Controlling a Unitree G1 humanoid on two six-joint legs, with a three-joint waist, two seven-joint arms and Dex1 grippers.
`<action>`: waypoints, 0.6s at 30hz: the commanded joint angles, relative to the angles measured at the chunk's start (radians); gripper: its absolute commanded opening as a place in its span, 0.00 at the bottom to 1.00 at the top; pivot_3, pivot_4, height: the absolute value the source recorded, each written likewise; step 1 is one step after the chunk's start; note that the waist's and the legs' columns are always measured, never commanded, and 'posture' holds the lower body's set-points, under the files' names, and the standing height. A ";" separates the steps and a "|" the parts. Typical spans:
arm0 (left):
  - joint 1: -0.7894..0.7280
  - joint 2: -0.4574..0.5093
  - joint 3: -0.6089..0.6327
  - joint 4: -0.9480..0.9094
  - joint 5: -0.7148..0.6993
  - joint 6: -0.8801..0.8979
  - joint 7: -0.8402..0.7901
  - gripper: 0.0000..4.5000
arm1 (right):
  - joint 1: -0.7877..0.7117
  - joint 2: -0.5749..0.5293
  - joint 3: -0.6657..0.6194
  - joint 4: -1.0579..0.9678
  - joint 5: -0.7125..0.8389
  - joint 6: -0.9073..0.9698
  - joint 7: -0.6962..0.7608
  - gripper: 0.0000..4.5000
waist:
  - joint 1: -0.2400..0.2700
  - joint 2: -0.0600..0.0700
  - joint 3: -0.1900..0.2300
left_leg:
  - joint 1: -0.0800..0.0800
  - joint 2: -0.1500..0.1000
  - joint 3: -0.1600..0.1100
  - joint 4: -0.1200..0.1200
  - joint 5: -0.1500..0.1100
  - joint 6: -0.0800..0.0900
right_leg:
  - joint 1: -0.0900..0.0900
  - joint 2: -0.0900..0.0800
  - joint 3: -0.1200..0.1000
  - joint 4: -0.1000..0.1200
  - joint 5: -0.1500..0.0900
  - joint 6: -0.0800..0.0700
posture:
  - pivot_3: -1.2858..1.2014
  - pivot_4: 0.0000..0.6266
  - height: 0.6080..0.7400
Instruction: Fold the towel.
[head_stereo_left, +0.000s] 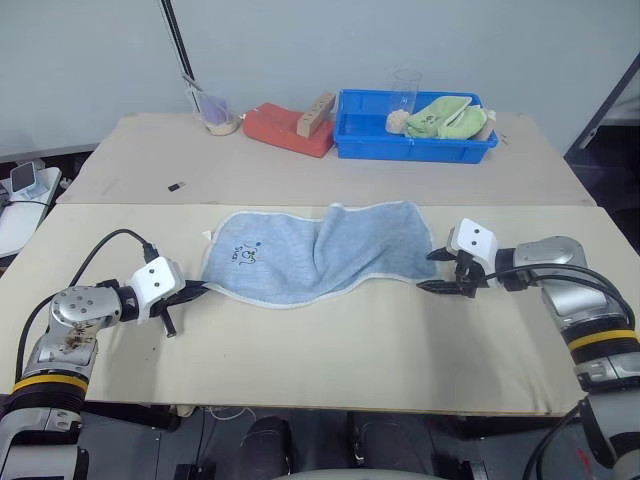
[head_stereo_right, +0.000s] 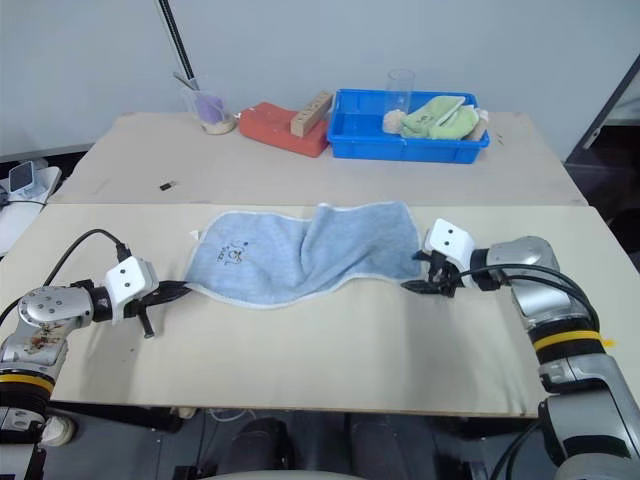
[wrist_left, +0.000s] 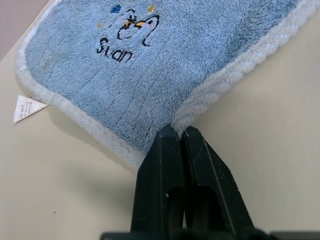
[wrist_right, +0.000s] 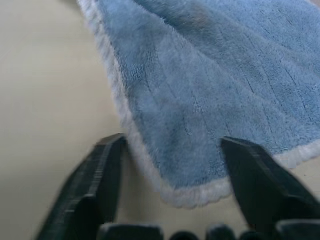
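The towel (head_stereo_left: 318, 250) lay spread across the middle of the tabletop (head_stereo_left: 330, 355), its long side running left to right, and no fold had been made in it. It was not flat: a raised wrinkle ran through the middle from the far edge toward the near edge, and the near edge curved. The small dark embroidered figure sat near its left end.

The left gripper (head_stereo_left: 192, 291) was closed on the towel's near left corner; in the left wrist view its two black fingers (wrist_left: 165, 165) met with the white edging pinched between them. That corner counted as secured.

The right gripper (head_stereo_left: 449, 272) stood at the towel's near right corner with its fingers (wrist_right: 102, 170) apart. In the right wrist view the corner lay between them, with a gap to each, so this side was not yet gripped.

Judged from this, the task was at its very beginning: one corner held, the second framed but loose. What remained was closing on the right corner, carrying both near corners over to the far edge, laying them down, and probably a second fold across the length, with the wrinkle smoothed along the way.
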 joint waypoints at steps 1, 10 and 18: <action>0.014 0.011 0.006 0.019 0.008 0.001 0.004 0.00 | -0.021 -0.004 0.001 0.044 -0.023 0.039 0.029 0.45 | 0.000 0.000 0.000 | 0.000 0.000 0.000 0.000 0.000 0.000 | 0.000 0.000 0.000 0.000 0.000 0.000 | 0.52 0.24 0.31; 0.023 0.070 0.016 -0.018 -0.040 0.088 -0.087 0.00 | -0.010 -0.050 -0.042 -0.030 0.037 0.112 0.123 0.00 | -0.002 0.000 -0.001 | 0.000 0.000 -0.001 0.000 0.000 0.000 | 0.000 0.000 0.000 0.000 -0.001 -0.001 | 0.52 0.24 0.31; -0.102 0.189 0.107 -0.106 -0.243 0.491 -0.204 0.00 | 0.006 -0.252 -0.186 -0.274 0.237 0.420 0.268 0.00 | -0.002 0.000 0.002 | -0.002 0.000 -0.003 0.001 -0.001 0.001 | -0.006 0.000 -0.001 0.000 -0.001 -0.002 | 0.52 0.24 0.31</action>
